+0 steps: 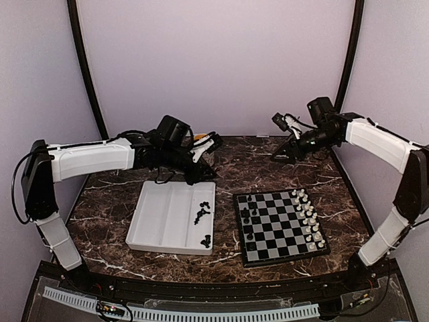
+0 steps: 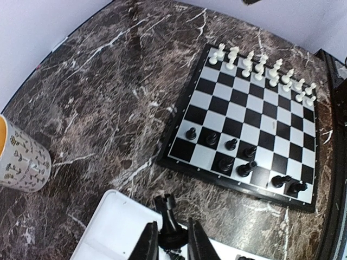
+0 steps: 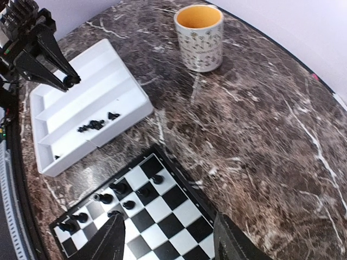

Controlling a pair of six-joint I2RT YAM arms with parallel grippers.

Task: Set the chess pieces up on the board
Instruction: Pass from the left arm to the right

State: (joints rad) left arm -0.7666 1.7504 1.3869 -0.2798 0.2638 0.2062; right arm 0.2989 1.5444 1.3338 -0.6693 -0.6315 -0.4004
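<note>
- One glossy black chess piece [image 2: 167, 212] stands upright between the fingers of the left gripper [image 2: 172, 230], which pinches it near its base. It is held above the far end of the tray. Its type is hard to make out.
- The board [image 1: 278, 228] lies flat on the table, just to the right of the tray. It is a flat square of black and silver-grey checks with a thin black rim.
- White chess pieces [image 2: 260, 67] stand in two rows along the board edge farthest from the tray.
- Black chess pieces [image 2: 231, 144] stand spread over the two rows of the board nearest the tray. They are small, glossy and too small to name individually.
- The tray [image 1: 157, 218] is white plastic, rectangular and shallow, divided into long channels.
- Loose black pieces [image 1: 202, 215] lie in a small cluster in a tray channel on the board side, with more nearer the front corner. Their exact count cannot be told.
- The right gripper [image 3: 169, 219] has its fingers spread wide with nothing between them. It hangs above the table beyond the far side of the board.
- The mug [image 3: 199, 43] is cylindrical, white with a fine dark pattern and yellow-orange inside. It stands upright beyond the tray. In the top view the left arm hides nearly all of it.
- The table [image 1: 255, 168] has a dark brown marble pattern with white veins.
- The left wrist view cuts the tray to one corner, and the right wrist view cuts off part of the board.
</note>
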